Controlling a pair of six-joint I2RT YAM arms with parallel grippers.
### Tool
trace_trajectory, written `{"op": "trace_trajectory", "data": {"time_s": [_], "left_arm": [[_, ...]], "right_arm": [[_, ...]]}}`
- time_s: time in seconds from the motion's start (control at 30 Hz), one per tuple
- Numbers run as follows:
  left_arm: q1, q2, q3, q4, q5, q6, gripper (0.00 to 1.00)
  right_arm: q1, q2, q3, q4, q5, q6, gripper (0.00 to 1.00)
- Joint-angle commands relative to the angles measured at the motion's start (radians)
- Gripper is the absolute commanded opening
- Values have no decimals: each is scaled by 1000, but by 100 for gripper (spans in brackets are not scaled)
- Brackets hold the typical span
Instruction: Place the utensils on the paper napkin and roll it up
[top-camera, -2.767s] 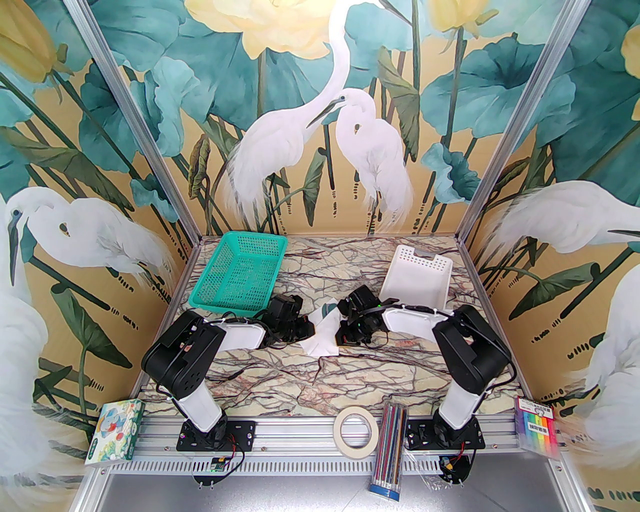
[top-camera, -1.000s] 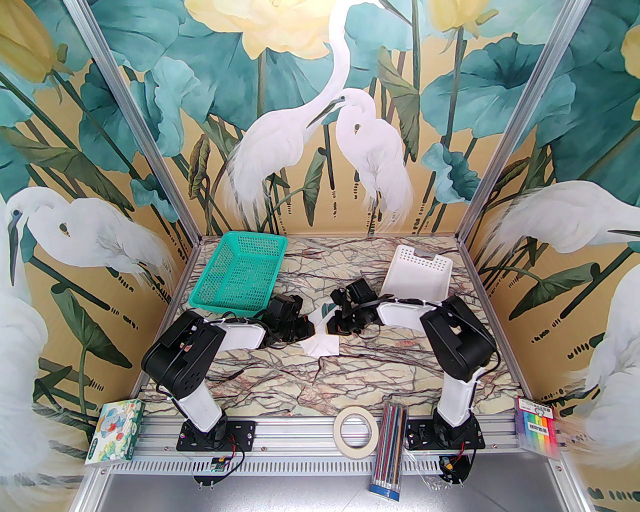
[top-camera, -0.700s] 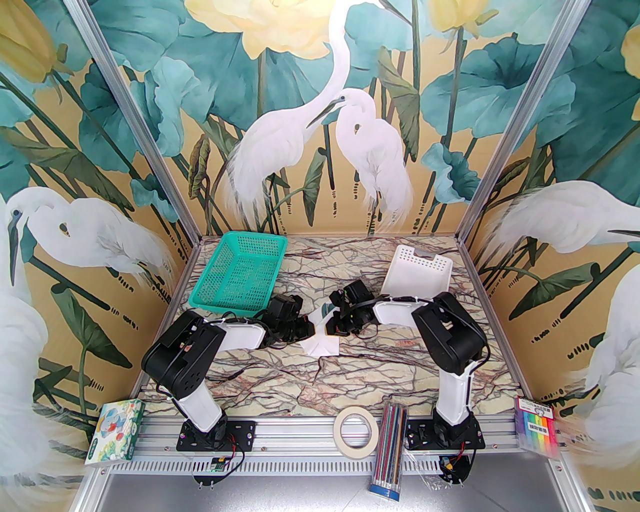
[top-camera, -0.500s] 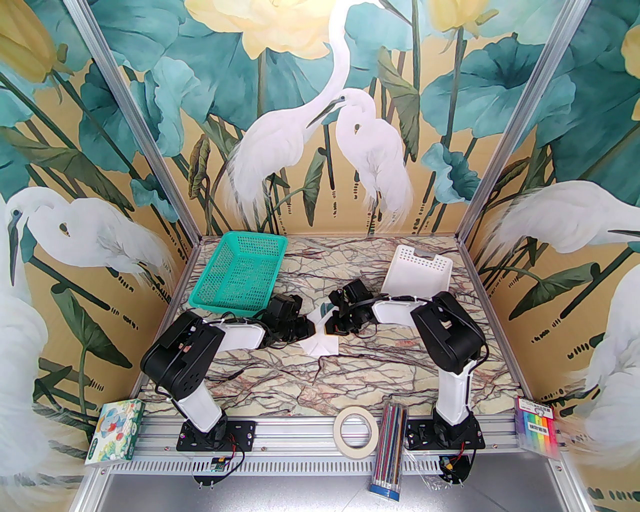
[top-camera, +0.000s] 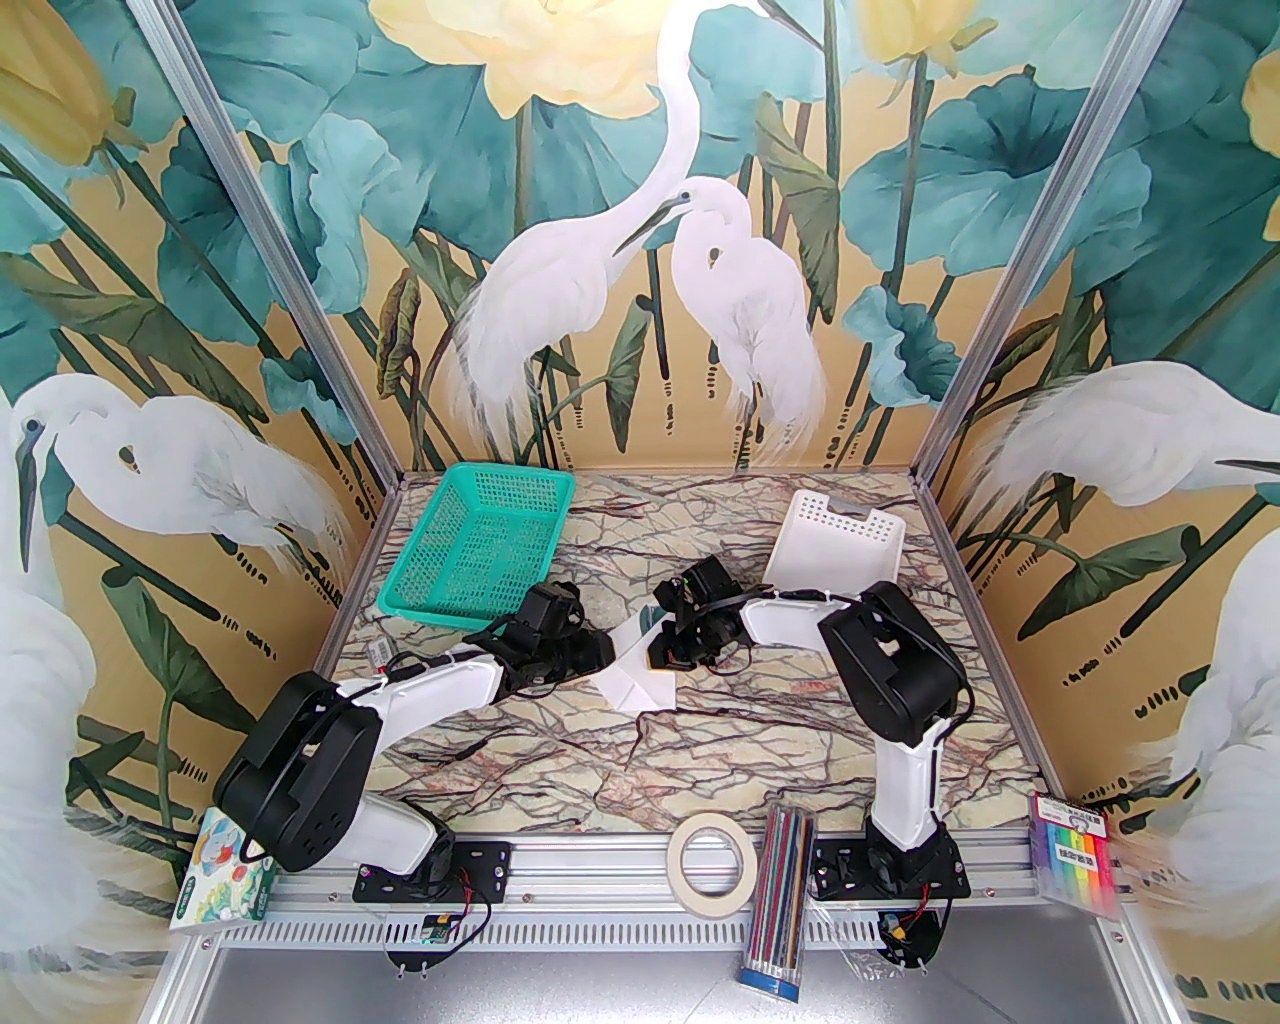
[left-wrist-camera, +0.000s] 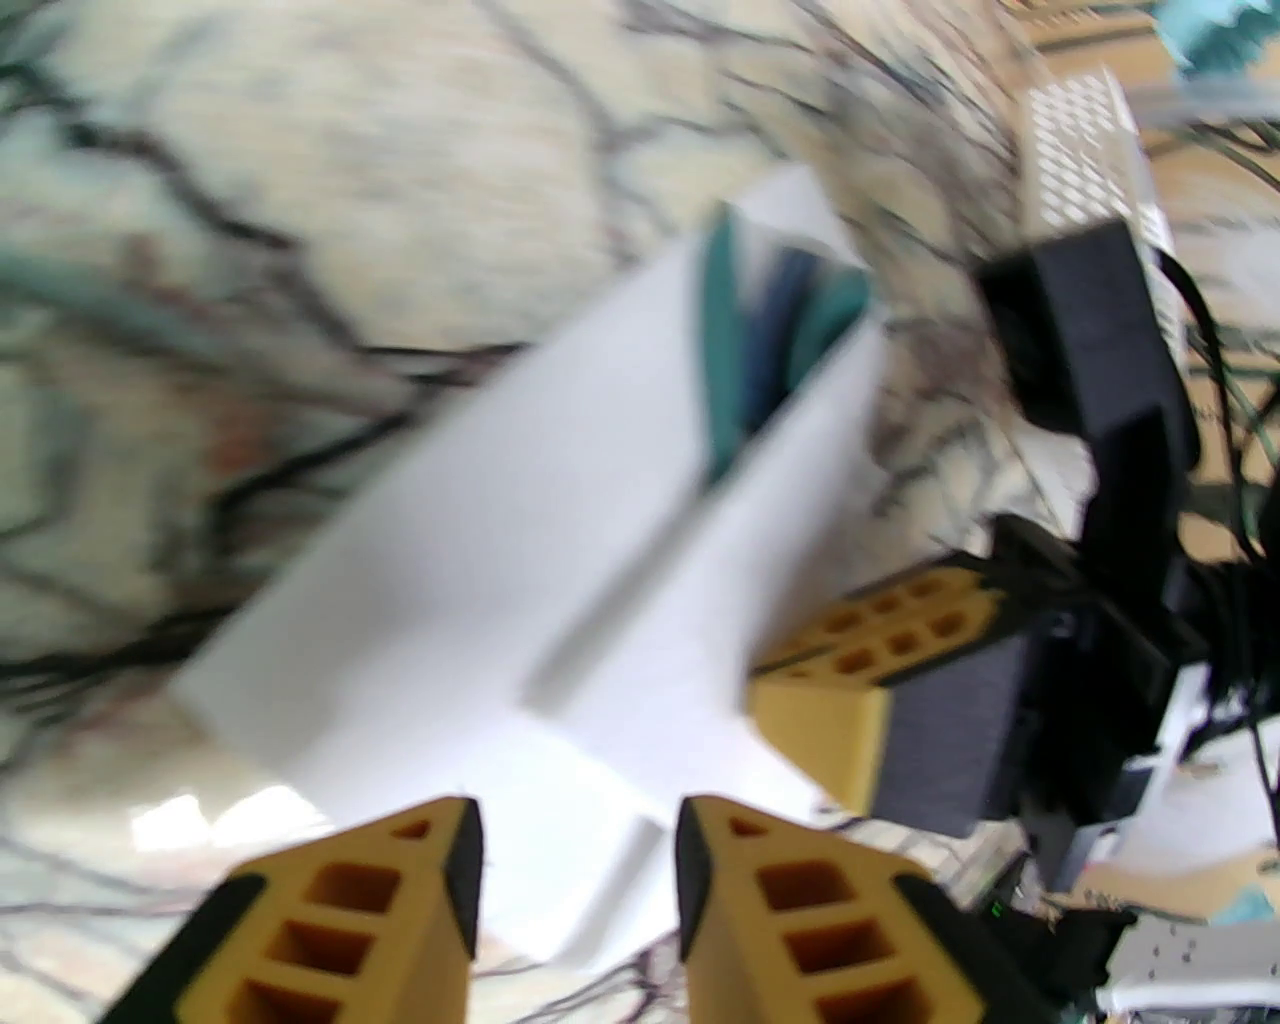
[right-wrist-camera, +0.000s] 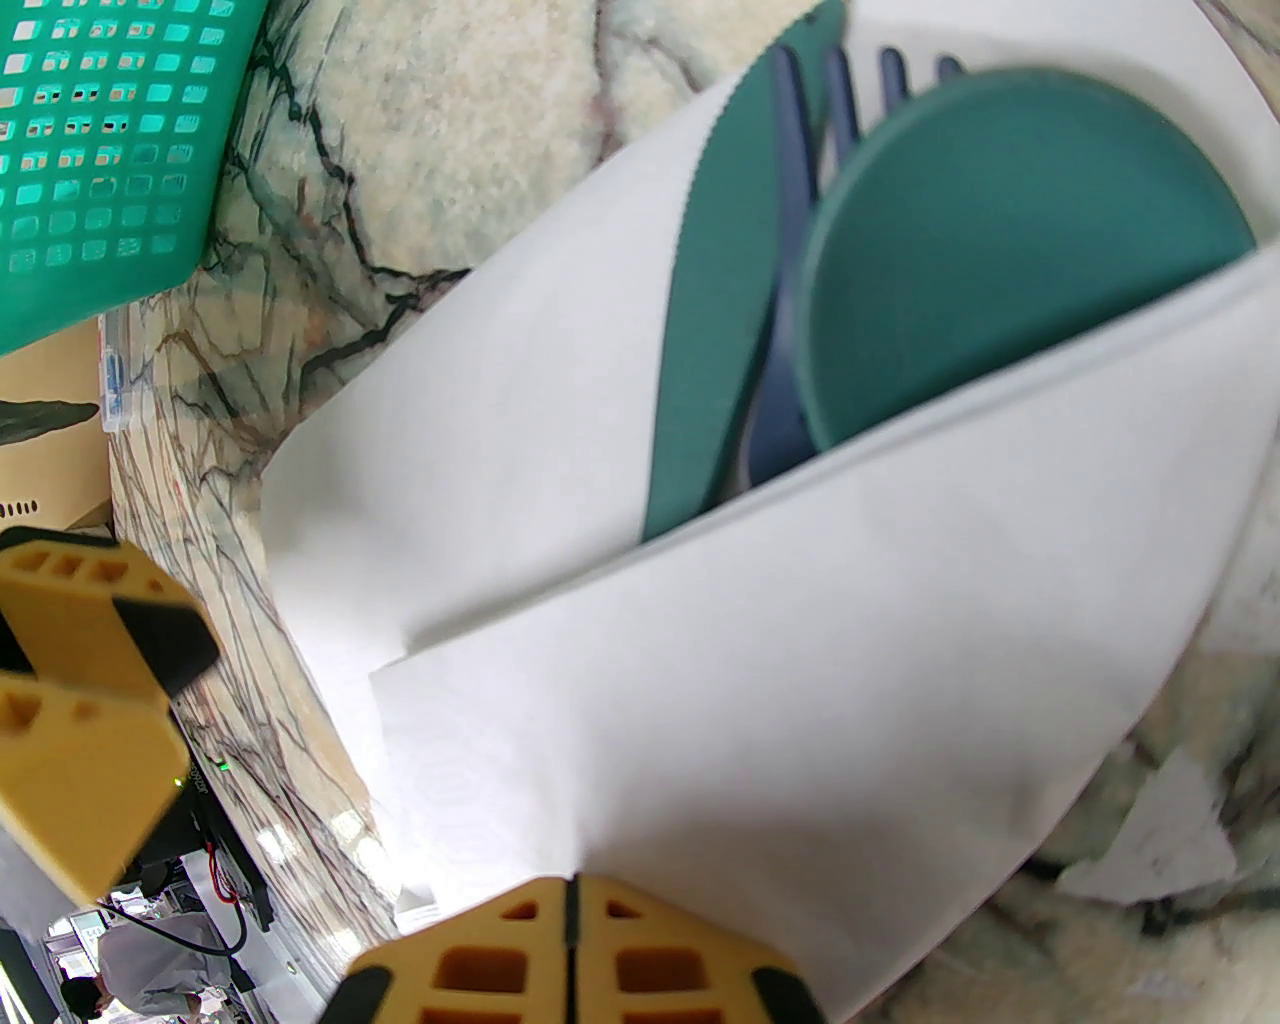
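Our right tool (right-wrist-camera: 570, 900) is pinching the white paper napkin (right-wrist-camera: 800, 650) folded over dark green plastic utensils (right-wrist-camera: 1000, 230); our left tool (left-wrist-camera: 578, 830) is hovering just left, narrowly parted.

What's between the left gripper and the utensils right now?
The folded paper napkin, seen in the left wrist view, stretching from the left gripper to the utensils.

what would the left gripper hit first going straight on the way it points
Most likely the folded paper napkin, which lies directly ahead of the open left gripper; the blur leaves the gap to it unclear.
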Motion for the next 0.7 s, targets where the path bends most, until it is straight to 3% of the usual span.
{"op": "trace_trajectory", "data": {"time_s": [0.0,0.23,0.67], "left_arm": [[9,0,2,-106,-132,-45,44],[9,56,19,-103,-182,-75,47],[10,120,25,35,-95,-77,46]], "right_arm": [[13,39,-3,-68,62,-30,9],[17,38,-5,-70,64,-31,9],[21,38,-8,-66,68,-30,9]]}}
